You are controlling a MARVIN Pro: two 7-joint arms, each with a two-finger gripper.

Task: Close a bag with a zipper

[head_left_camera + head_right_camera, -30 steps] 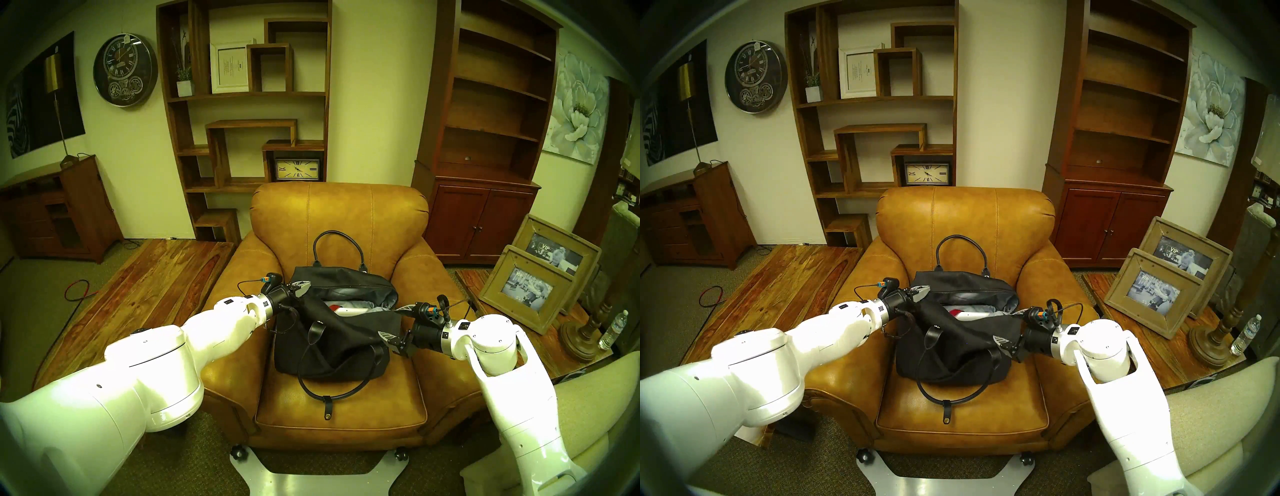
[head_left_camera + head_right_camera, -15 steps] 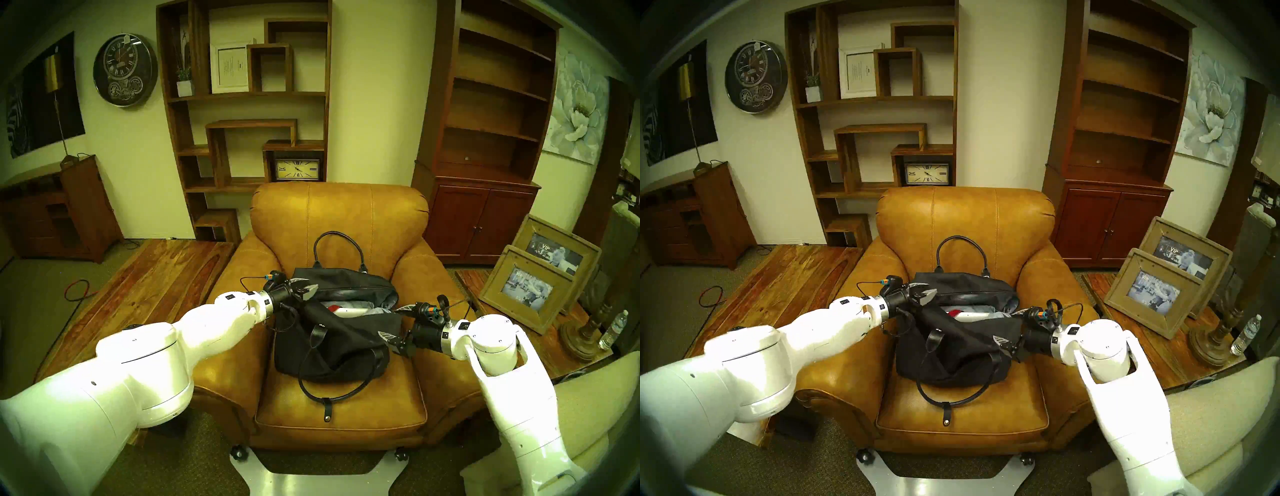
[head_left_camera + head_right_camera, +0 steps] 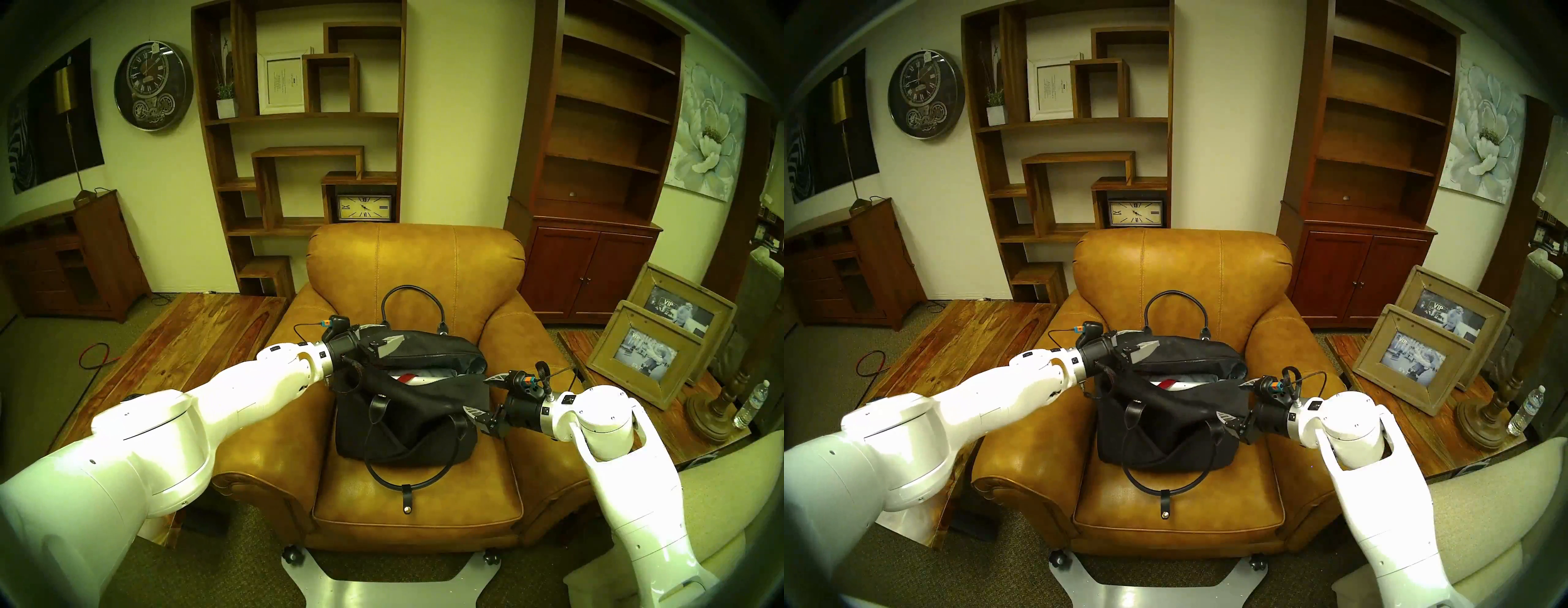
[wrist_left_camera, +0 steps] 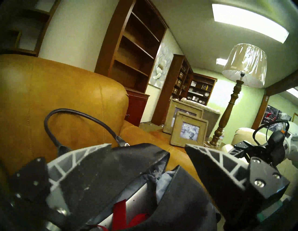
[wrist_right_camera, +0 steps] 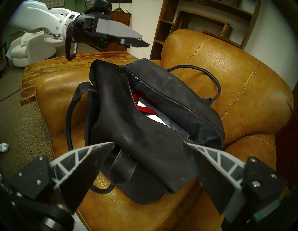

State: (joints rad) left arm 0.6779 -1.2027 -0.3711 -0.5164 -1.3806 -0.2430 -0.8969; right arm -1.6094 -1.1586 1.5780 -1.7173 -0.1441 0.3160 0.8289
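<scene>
On the tan armchair [image 3: 418, 501] the soft, slumping bag [image 3: 407, 418] gapes (zipper [image 5: 174, 100] unzipped), so with both the left gripper [image 3: 384, 339] and right gripper [image 3: 483, 395] spread empty, pinch its far-left zipper end.

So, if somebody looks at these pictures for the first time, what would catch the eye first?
Most likely the black bag in the middle, sitting on the seat of a big tan leather armchair; its zipper gapes open, showing something red and white inside. Next come the two white robot arms reaching in from both sides: the left gripper above the bag's left end and the right gripper at its right end, both with jaws open and holding nothing.
</scene>
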